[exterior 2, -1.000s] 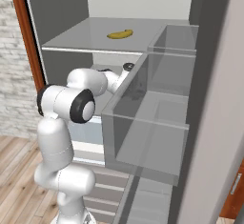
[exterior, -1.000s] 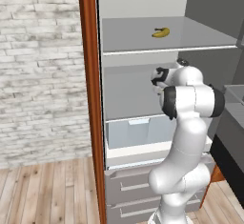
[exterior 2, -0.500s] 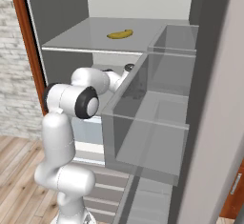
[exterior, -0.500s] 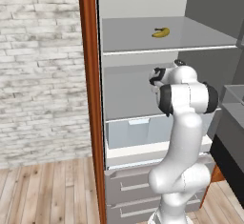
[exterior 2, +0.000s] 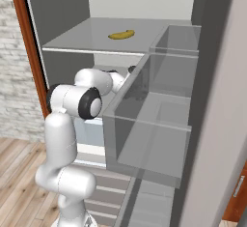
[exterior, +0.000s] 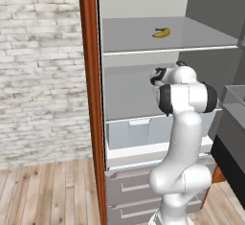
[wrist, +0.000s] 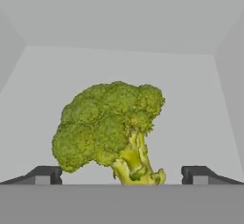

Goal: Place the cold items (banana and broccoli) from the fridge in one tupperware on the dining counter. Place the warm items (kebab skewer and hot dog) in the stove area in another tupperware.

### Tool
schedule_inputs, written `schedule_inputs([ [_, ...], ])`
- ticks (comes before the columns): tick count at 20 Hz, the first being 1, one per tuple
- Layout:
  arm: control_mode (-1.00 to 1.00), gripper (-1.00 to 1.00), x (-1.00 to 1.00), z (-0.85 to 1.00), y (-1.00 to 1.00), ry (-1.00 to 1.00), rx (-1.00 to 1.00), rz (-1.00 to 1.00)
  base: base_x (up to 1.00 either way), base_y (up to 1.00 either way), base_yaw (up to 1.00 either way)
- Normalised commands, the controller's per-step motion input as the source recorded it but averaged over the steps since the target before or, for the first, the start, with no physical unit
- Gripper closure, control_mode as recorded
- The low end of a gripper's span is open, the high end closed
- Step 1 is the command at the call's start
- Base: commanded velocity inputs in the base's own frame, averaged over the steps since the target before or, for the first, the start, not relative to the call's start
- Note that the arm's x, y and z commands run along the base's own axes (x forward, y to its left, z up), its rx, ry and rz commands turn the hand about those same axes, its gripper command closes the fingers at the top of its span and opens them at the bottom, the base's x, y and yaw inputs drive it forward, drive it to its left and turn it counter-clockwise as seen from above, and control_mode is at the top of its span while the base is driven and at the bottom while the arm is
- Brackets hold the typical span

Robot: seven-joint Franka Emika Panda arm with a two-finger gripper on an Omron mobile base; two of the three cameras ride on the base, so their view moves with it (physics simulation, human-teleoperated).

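A green broccoli (wrist: 109, 127) floret lies on the pale grey shelf of the fridge (exterior: 90, 99), close in front of the hand. My gripper (wrist: 121, 175) is open, its two dark fingertips (wrist: 43, 174) standing wide on either side of the stem without touching it. In the left base view the gripper (exterior: 154, 77) reaches into the middle shelf space, under the top shelf. The yellow banana (exterior: 161, 32) rests on that top shelf, and the banana (exterior 2: 121, 35) also shows from the right side, above the arm.
Clear door bins (exterior 2: 154, 120) stand close on the arm's right. A pale drawer (exterior: 139, 133) and grey drawer fronts (exterior: 134, 188) sit below the shelf. A brick wall (exterior: 38, 75) lies left of the wood panel, and the open fridge door (exterior: 232, 123) is at the right.
The arm has pushed a little deeper into the middle shelf, its elbow swinging closer to the fridge. The jaws stay wide; the banana has not moved.
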Motion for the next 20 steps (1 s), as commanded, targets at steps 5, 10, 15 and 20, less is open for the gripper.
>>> schedule_inputs([
  [5, -1.0, -1.0, 0.09, 0.04, 0.0, 0.02, 0.0, -0.06, 0.0, 0.0, 0.0],
  [10, -1.0, -1.0, 0.28, 0.0, 0.0, 0.0, 0.0, -0.01, 0.0, 0.0, 0.0],
  [15, -1.0, -1.0, 0.25, -0.19, 0.0, 0.0, 0.0, 0.0, 0.0, 0.0, 0.0],
  [20, -1.0, 1.0, 0.04, -0.33, 0.0, 0.0, -0.03, 0.0, 0.0, 0.0, 0.0],
])
